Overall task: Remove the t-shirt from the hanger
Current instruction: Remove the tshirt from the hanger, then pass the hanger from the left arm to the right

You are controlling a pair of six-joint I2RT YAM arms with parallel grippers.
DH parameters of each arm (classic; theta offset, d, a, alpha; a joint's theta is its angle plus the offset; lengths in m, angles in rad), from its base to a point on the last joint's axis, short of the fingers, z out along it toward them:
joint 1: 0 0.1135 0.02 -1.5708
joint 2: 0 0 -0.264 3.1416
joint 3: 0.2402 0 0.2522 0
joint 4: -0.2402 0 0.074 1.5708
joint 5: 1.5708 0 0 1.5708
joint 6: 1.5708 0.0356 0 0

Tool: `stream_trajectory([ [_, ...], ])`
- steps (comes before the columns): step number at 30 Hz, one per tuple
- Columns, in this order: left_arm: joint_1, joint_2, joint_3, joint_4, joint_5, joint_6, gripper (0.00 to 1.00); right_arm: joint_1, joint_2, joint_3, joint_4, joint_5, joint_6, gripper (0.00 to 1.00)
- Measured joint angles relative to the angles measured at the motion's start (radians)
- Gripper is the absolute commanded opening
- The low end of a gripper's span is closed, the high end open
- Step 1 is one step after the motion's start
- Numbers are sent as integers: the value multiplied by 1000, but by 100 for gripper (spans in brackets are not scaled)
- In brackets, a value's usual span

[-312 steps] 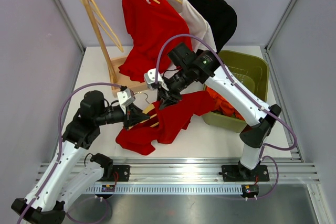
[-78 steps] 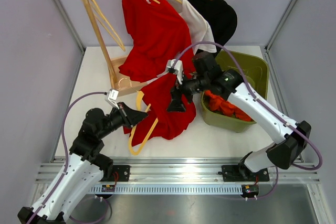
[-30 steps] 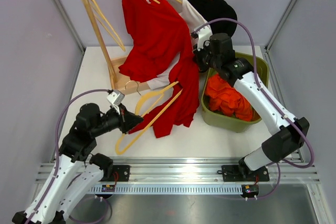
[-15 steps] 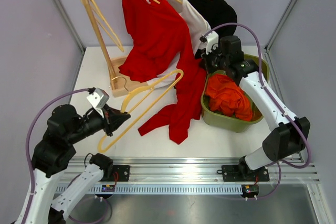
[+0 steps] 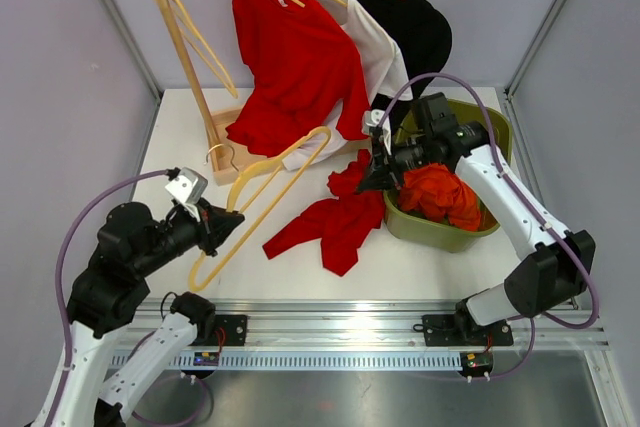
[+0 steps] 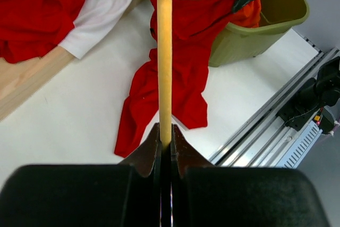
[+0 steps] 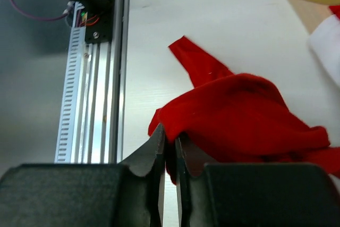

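A red t-shirt [image 5: 335,222] lies mostly on the white table, its upper part lifted beside the green bin. My right gripper [image 5: 372,179] is shut on a fold of it; the right wrist view shows the red cloth [image 7: 249,112] pinched between the jaws. A bare yellow wooden hanger [image 5: 262,192] is off the shirt and held up over the table. My left gripper [image 5: 228,223] is shut on the hanger's bar, seen edge-on in the left wrist view [image 6: 164,57]. The shirt also shows in the left wrist view [image 6: 170,89].
A green bin [image 5: 470,147] with orange-red clothes [image 5: 438,192] stands at the right. A wooden rack [image 5: 190,47] at the back carries red, white and black shirts on hangers. A metal rail [image 5: 350,327] runs along the near edge.
The right gripper came down from near the rack toward the bin's left side, lowering the red shirt so more of it lies on the table. The left arm with the hanger moved to the left and a little up.
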Motion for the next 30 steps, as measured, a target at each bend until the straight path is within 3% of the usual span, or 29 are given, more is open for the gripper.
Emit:
stream_trajectory([
  [4,0,17,-58,46,-5,-24,0,5,0,-58,-53,-16,-63,25],
  [5,0,24,-71,59,-5,-29,0,5,-2,-72,-57,-14,-71,31],
  [6,0,31,-81,70,-5,-32,0,5,-4,-83,-60,-11,-78,47],
  [7,0,37,-90,78,-5,-34,0,5,-8,-93,-62,-3,-81,54],
  [11,0,64,-106,101,2,-41,0,6,-41,-110,-72,41,-122,71],
  [17,0,103,-106,106,39,-6,0,7,-114,-79,-202,127,-274,81],
  [23,0,142,-106,98,75,99,0,8,-164,24,-383,170,-431,80],
  [30,0,213,-95,41,134,257,0,8,-188,120,-449,188,-490,81],
])
